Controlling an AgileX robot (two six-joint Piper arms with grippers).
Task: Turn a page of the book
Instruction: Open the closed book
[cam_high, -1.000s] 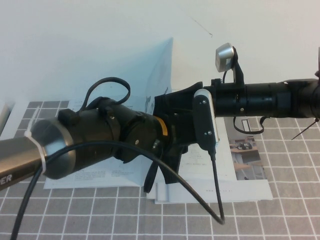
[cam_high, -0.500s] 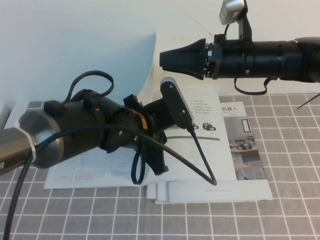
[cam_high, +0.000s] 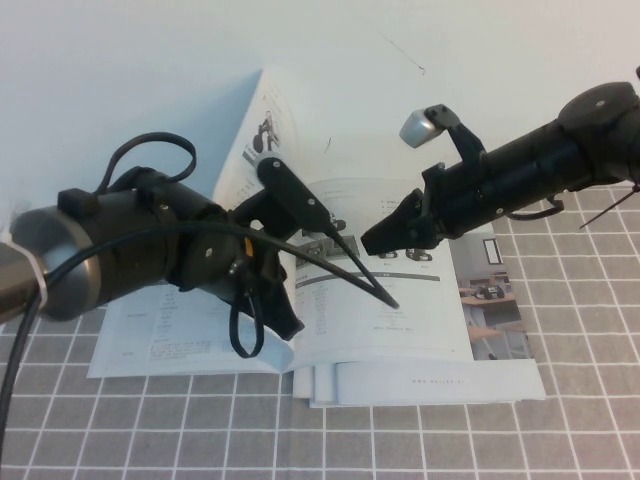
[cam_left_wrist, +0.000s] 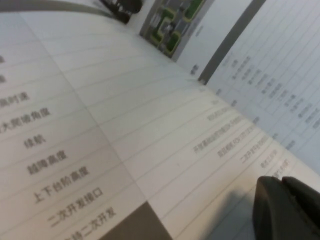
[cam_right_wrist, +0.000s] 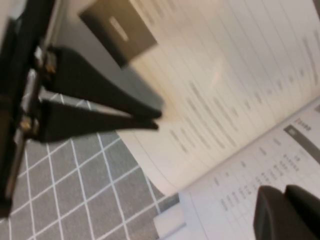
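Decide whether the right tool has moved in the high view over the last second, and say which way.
Yes. The right tool has swung down from beside the wall to hover over the book. The left tool has shifted left near the book's spine.

High view: raised, robot's side, angled down at table, mid-distance over both arms. Left wrist view: very close behind left gripper (cam_left_wrist: 287, 207), facing book (cam_left_wrist: 165, 125) tables. Right wrist view: close behind right gripper (cam_right_wrist: 287, 212), facing book's near edge. All share book.
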